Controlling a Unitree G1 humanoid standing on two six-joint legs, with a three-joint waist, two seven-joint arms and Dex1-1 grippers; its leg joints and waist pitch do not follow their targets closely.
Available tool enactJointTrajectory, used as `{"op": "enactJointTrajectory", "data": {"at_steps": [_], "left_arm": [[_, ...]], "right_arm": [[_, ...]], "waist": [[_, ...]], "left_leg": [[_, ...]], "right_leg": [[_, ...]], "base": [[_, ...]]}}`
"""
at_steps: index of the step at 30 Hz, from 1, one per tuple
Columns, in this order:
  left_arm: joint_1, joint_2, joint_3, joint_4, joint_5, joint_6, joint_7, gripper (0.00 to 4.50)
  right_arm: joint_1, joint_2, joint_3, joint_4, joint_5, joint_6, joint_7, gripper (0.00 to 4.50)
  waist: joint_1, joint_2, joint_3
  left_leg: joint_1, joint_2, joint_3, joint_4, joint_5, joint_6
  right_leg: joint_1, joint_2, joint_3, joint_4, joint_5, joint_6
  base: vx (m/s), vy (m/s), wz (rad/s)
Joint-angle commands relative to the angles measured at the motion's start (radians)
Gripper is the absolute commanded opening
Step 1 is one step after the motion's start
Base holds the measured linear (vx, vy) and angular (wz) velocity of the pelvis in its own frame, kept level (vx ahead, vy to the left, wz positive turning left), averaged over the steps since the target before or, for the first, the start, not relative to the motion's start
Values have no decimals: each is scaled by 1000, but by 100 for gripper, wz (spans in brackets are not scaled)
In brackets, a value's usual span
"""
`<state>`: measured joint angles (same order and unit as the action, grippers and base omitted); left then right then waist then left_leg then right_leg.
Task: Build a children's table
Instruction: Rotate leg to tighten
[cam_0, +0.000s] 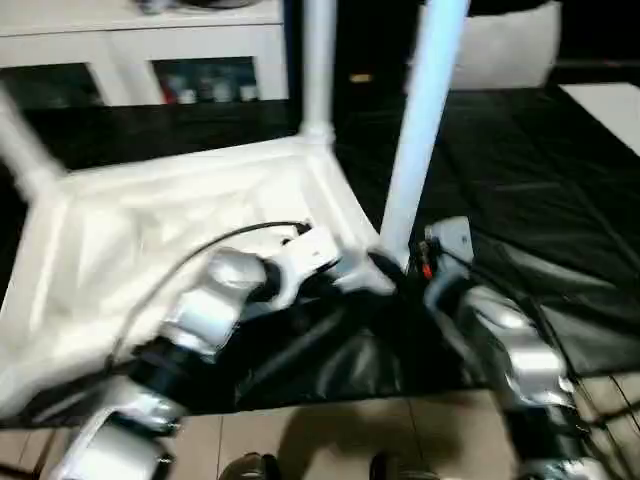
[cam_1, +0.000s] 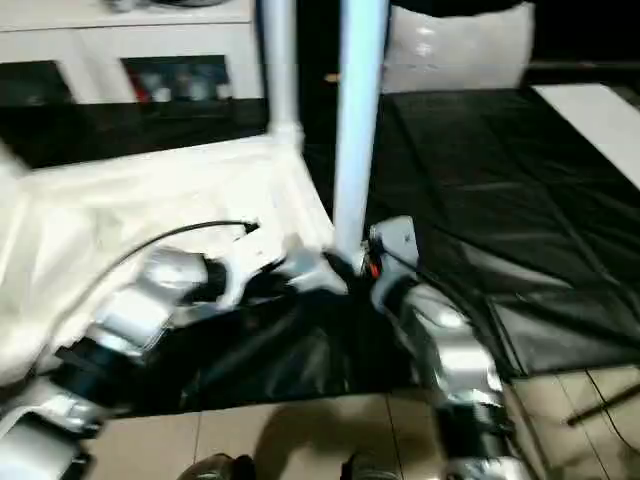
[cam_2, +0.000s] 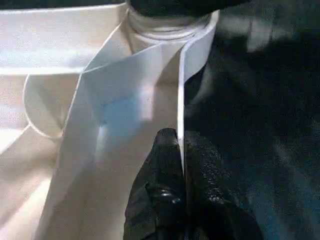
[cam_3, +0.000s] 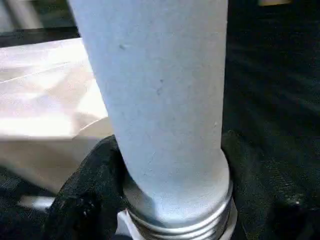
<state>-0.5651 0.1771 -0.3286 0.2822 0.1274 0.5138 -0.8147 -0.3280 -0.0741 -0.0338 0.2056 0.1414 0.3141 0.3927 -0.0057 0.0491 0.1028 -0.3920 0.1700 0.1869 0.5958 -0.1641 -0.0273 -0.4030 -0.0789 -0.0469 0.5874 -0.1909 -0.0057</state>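
Note:
The white table top (cam_0: 150, 230) lies upside down on a black mat, ribbed underside up. A tapered leg (cam_0: 420, 130) stands upright in its near right corner socket (cam_2: 165, 30). Another leg (cam_0: 318, 60) rises from the far corner, and a third (cam_0: 25, 150) shows at the far left. My left gripper (cam_2: 181, 145) is shut on the thin rim (cam_2: 181, 100) of the top, just beside that near right corner. My right gripper (cam_3: 172, 175) is shut on the near right leg (cam_3: 160, 100) right above its threaded base, one black finger (cam_3: 90, 190) on each side.
The black mat (cam_0: 540, 180) covers the floor under and to the right of the table. A white cabinet (cam_0: 150, 40) stands behind, and a white cushion-like thing (cam_0: 510, 45) at the back right. Tiled floor (cam_0: 330, 430) and my feet (cam_0: 250, 467) lie nearest me.

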Motion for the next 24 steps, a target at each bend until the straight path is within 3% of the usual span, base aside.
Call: {"op": "enactJointTrajectory", "data": {"at_steps": [1, 3, 6, 9, 11, 14, 15, 16, 20, 24], "left_arm": [[-60, -105, 16, -50, -7, -5, 133, 0], [-57, -118, 16, -62, -8, 4, 133, 0], [-40, -94, 0, -73, -6, -10, 105, 0], [-30, -64, -5, -67, 0, -31, 90, 0], [-26, -51, -4, -65, 0, -37, 82, 0], [-11, 0, 6, -62, -10, -56, 36, 0], [-10, 9, 9, -60, -16, -60, 23, 0], [-8, 15, 11, -58, -21, -64, 13, 0], [0, 96, -20, -26, -29, -154, -97, 0], [4, 132, -38, -5, -45, -222, -172, 0]], "right_arm": [[-50, 109, 52, 34, 16, 44, -87, 264], [-53, 108, 45, 50, -10, 27, -123, 264], [-38, 115, 15, 38, 16, 22, -105, 334], [-26, 104, 21, 21, 13, 19, -91, 342], [-21, 92, 28, 14, 6, 11, -86, 381], [2, 34, 27, -18, -4, -13, -44, 396], [7, 22, 23, -25, 3, -18, -27, 408], [11, 14, 21, -31, 9, -22, -12, 418], [47, -112, 29, -78, 51, -54, 197, 445], [51, -193, 31, -81, 75, -72, 317, 445]], "waist": [[-2, -5, -69], [-7, -6, -70], [-8, -8, -73], [-6, -1, -76], [-4, -3, -80], [2, -3, -84], [4, -9, -87], [9, -3, -86], [22, -7, -93], [28, -7, -86]], "left_leg": [[25, 46, -42, -90, -419, -20], [23, 44, -37, -89, -392, -6], [17, 44, -31, -84, -333, 36], [18, 45, -29, -82, -306, 47], [16, 47, -26, -80, -274, 52], [15, 46, -23, -76, -219, 69], [15, 46, -21, -74, -209, 74], [14, 48, -20, -73, -178, 88], [12, 51, -20, -67, -122, 118], [18, 52, -18, -69, -179, 112]], "right_leg": [[29, -63, 29, -89, -444, -148], [28, -61, 30, -89, -384, -168], [35, -63, 34, -88, -325, -178], [34, -61, 33, -85, -304, -189], [37, -58, 35, -79, -247, -210], [42, -58, 35, -73, -179, -229], [44, -58, 35, -72, -169, -232], [45, -60, 35, -68, -138, -245], [49, -58, 33, -55, -60, -258], [43, -60, 33, -64, -141, -256]], "base": [[0, 0, 0], [0, 0, 0], [0, 0, 0], [0, 0, 0], [0, 0, 0], [0, 0, 0], [0, 0, 0], [0, 0, 0], [0, 0, 0], [0, 0, 0]]}}
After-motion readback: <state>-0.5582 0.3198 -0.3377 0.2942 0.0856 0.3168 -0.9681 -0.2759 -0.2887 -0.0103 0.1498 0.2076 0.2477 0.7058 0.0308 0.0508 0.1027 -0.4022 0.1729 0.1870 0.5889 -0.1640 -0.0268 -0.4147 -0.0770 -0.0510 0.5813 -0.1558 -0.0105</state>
